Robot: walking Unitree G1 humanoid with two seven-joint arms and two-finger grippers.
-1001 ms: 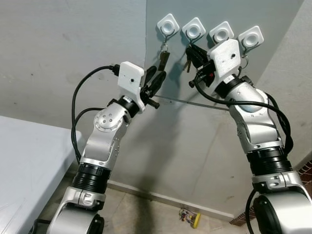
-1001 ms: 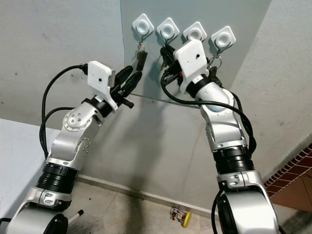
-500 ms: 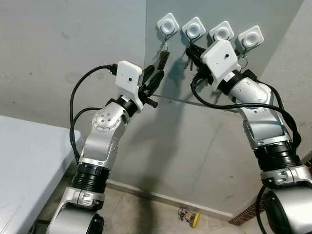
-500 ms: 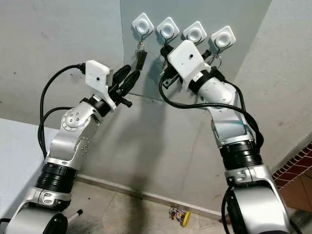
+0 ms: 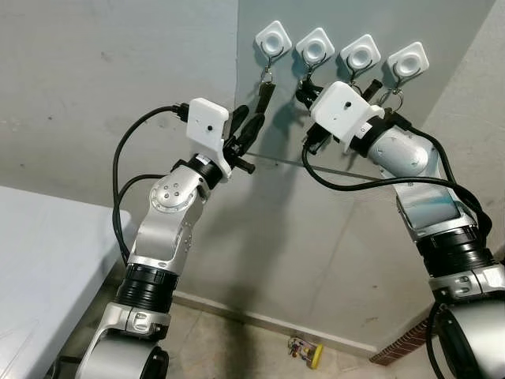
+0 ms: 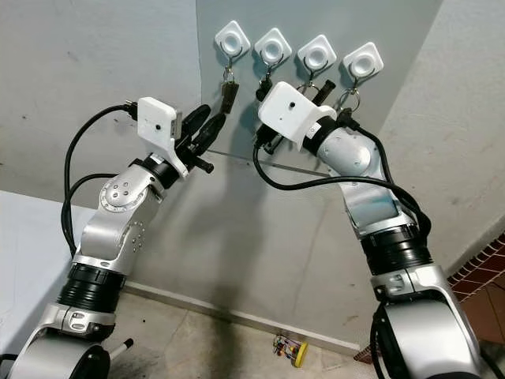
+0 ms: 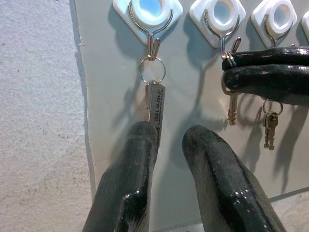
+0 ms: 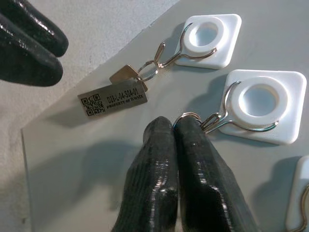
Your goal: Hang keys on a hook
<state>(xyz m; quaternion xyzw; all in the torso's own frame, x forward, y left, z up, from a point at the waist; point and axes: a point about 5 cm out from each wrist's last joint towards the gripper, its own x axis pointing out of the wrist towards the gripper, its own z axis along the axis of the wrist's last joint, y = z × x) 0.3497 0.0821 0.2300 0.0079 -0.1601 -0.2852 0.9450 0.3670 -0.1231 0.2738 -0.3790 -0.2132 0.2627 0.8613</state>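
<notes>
Right hand closed on key ring

- A rough grey wall fills the background.
- A pale surface sits at the lower left.
- A small yellow, colourful object lies on the floor near the skirting board.
- Red brickwork shows at the lower right.

Glossy white plastic hooks with wire, engraved metal tag.
</notes>
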